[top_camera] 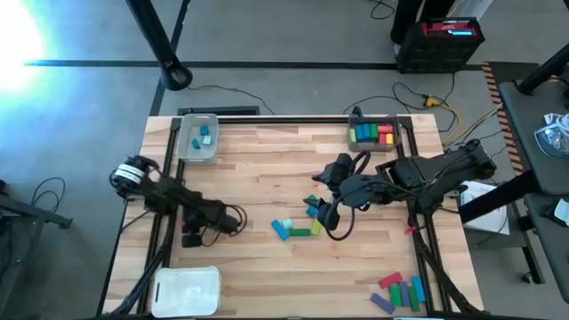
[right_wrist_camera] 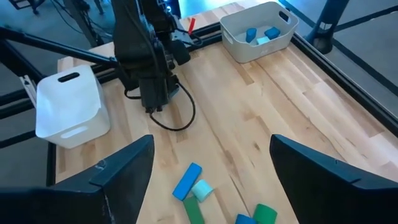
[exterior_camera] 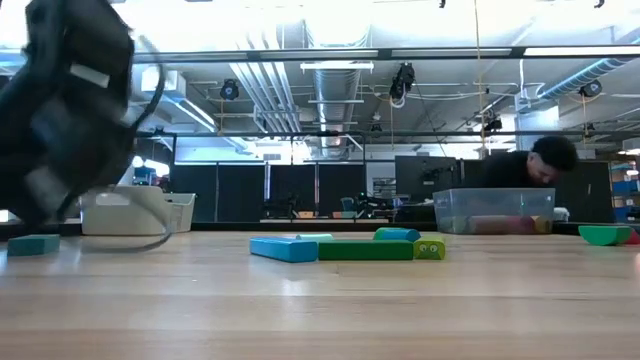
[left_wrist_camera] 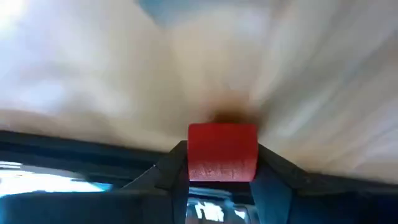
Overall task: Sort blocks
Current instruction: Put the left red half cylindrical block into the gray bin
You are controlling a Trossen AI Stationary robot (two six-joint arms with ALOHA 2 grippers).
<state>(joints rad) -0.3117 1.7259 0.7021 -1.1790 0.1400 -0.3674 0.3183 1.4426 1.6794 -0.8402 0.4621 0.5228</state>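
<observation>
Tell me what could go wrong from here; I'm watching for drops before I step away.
The left gripper pinches the red block only at its lower edges, so it might slip. The right gripper hangs open over the tight blue, teal and green cluster; closing might nudge neighbours or catch two blocks.

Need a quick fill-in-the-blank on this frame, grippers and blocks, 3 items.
1. The left gripper is shut on a ____ block.
2. The right gripper hangs ____ above loose blocks mid-table.
3. The tray at the table's far left corner holds only ____ blocks.

Missing: red; open; blue
</observation>
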